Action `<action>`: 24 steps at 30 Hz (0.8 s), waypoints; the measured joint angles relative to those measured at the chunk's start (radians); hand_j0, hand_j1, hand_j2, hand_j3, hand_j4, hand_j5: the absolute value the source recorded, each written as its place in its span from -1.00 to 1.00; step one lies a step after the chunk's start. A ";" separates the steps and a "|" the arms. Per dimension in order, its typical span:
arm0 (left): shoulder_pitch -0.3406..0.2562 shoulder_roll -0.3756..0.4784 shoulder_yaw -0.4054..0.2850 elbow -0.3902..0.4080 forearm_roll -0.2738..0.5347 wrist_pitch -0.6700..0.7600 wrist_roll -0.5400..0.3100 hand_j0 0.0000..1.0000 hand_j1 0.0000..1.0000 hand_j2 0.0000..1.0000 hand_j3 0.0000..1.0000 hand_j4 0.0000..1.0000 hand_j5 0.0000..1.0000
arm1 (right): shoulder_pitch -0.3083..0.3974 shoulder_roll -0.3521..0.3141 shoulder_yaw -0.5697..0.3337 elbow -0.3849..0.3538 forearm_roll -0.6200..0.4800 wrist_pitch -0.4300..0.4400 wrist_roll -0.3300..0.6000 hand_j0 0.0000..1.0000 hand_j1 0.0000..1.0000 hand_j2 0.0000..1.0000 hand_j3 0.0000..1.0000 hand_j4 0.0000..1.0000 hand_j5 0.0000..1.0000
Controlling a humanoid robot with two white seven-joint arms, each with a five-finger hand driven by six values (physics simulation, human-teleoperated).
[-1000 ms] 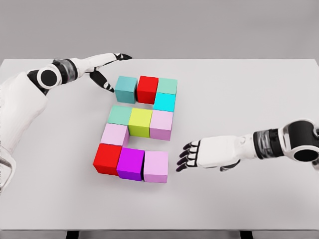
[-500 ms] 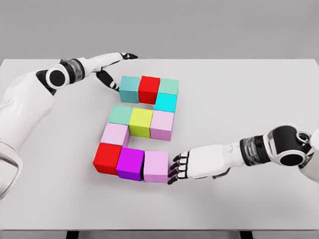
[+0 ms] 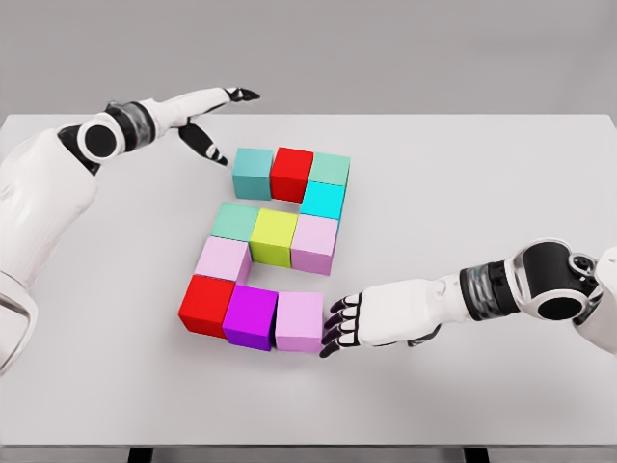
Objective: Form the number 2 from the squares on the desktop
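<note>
Eleven coloured cubes sit packed in shape of 2 at middle of white desk: top row teal, red, mint green; cyan cube below at right; middle row mint, yellow-green, pale pink; pale pink cube lower left; bottom row red, magenta, pale pink cube. Right hand flat, fingers extended, black fingertips touching right side of that last cube, holding nothing. Left hand raised beyond top-left teal cube, fingers spread, empty.
</note>
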 measured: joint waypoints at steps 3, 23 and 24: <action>0.000 0.011 0.004 -0.002 0.002 -0.004 0.000 1.00 1.00 1.00 1.00 1.00 1.00 | 0.000 -0.001 0.001 0.000 0.000 0.000 0.000 1.00 1.00 1.00 1.00 1.00 1.00; 0.015 0.139 0.008 -0.014 0.113 -0.224 -0.012 1.00 1.00 1.00 1.00 1.00 1.00 | 0.111 -0.070 -0.118 0.002 -0.002 0.003 -0.005 1.00 1.00 1.00 1.00 1.00 1.00; 0.015 0.152 0.008 -0.015 0.115 -0.228 -0.013 1.00 1.00 1.00 1.00 1.00 1.00 | 0.135 -0.085 -0.187 0.002 -0.009 -0.001 -0.003 1.00 1.00 1.00 1.00 1.00 1.00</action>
